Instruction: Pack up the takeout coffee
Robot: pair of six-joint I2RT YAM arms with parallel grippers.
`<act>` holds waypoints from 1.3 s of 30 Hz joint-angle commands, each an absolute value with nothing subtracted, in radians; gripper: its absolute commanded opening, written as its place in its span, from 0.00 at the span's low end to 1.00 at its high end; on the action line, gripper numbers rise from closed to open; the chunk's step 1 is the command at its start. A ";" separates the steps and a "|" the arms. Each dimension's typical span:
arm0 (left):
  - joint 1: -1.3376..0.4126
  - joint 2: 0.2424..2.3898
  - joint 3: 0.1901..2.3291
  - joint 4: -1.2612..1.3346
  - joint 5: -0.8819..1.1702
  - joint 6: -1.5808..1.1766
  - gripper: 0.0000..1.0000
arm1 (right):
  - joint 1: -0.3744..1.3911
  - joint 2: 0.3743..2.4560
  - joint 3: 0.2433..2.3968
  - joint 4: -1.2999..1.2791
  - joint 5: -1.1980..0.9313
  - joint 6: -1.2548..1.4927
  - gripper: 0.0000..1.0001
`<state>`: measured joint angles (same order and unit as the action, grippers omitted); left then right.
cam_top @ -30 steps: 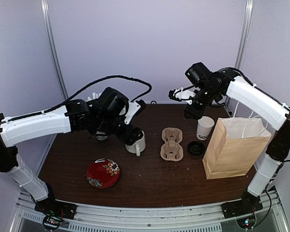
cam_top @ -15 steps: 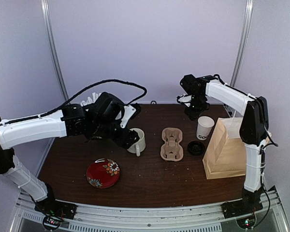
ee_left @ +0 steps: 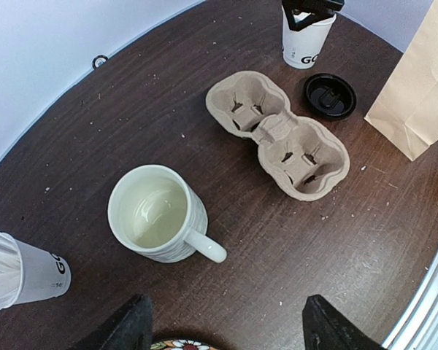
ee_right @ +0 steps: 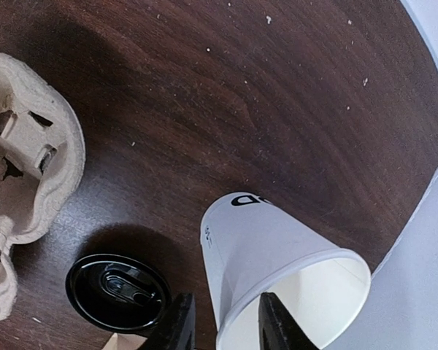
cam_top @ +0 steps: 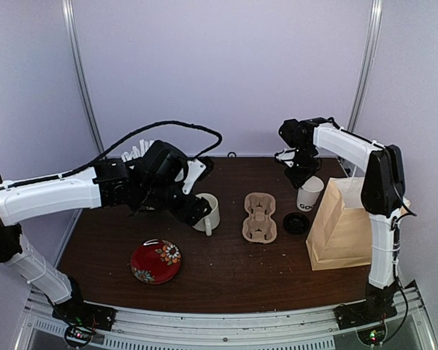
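Takeout coffee cup (ee_right: 266,248): we are straddling its rim with the right gripper (ee_right: 225,302), grip unclear; left gripper (ee_left: 226,321) is hanging spread, empty.

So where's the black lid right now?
Top view: the lid lies on the right side of the table, between the carrier and the bag, just below the cup.

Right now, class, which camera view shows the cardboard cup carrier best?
Left wrist: the whole cup carrier lies in frame, both pockets clear. Top external shows it whole but small; right wrist catches only part of it at the left edge.
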<state>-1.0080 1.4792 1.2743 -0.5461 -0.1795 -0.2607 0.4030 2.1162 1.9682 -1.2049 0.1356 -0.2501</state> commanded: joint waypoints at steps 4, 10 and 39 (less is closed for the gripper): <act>-1.009 1.475 1.270 -0.498 -0.171 -0.267 0.74 | 0.390 2.130 1.951 -1.222 0.105 -0.236 0.22; -1.009 1.473 1.272 -0.499 -0.167 -0.265 0.74 | 0.390 2.086 1.943 -1.217 0.130 -0.255 0.08; -0.930 1.300 1.373 -0.645 -0.453 -0.291 0.77 | 0.918 1.543 1.586 -1.097 -0.145 -0.600 0.00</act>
<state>-0.9550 1.3739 1.3689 -0.6479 -0.3847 -0.2619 0.8249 1.6024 1.6516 -1.1099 -0.0711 -0.5385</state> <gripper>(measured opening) 0.769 0.018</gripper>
